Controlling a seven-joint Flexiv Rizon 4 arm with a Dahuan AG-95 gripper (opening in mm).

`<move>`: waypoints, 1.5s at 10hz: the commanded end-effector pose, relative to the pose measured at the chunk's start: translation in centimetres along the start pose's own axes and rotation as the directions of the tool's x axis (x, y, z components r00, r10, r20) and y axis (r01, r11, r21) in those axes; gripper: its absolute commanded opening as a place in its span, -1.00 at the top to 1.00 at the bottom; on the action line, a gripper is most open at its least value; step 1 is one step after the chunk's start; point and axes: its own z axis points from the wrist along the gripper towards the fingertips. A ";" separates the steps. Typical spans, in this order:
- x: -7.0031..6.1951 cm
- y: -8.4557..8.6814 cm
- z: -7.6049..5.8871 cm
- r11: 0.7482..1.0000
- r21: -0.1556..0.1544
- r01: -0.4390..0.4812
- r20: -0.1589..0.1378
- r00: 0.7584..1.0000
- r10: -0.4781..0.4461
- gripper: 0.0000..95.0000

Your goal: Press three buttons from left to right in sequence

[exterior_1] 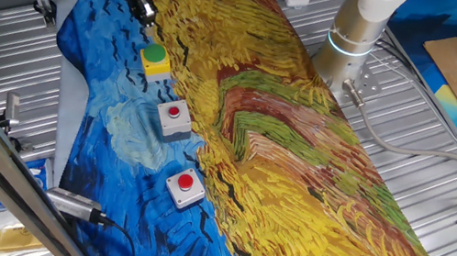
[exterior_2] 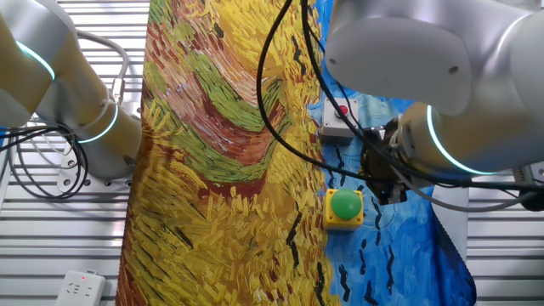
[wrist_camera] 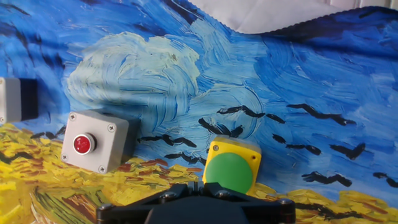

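Buttons sit in a row on a painted cloth (exterior_1: 298,158) of blue swirls and yellow strokes spread over a ribbed metal table (exterior_1: 441,192): the green button (exterior_1: 155,57) on its yellow base farthest along, the middle red button (exterior_1: 175,115) next, the near red button (exterior_1: 185,185) last. The gripper (exterior_1: 144,12) hangs just beyond the green one, apart from it; whether its fingers are parted or closed I cannot tell. A second arm's grey base (exterior_1: 355,38) stands on the table beside the cloth.

Three buttons (exterior_1: 173,117) sit in a row on the cloth (exterior_1: 298,158).
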 end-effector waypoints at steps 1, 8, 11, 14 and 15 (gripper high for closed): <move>0.0 0.0 0.0 0.999 0.023 -0.044 -0.005 0.999 0.044 1.00; 0.0 0.0 0.0 0.992 0.080 -0.094 -0.007 0.995 0.095 1.00; 0.4 -0.3 -0.1 0.992 0.082 -0.095 -0.009 0.995 0.096 1.00; 1.6 -2.0 -0.4 0.994 0.081 -0.073 -0.017 0.997 0.075 1.00; 1.7 -2.1 -0.4 0.994 0.083 -0.074 -0.019 0.997 0.076 1.00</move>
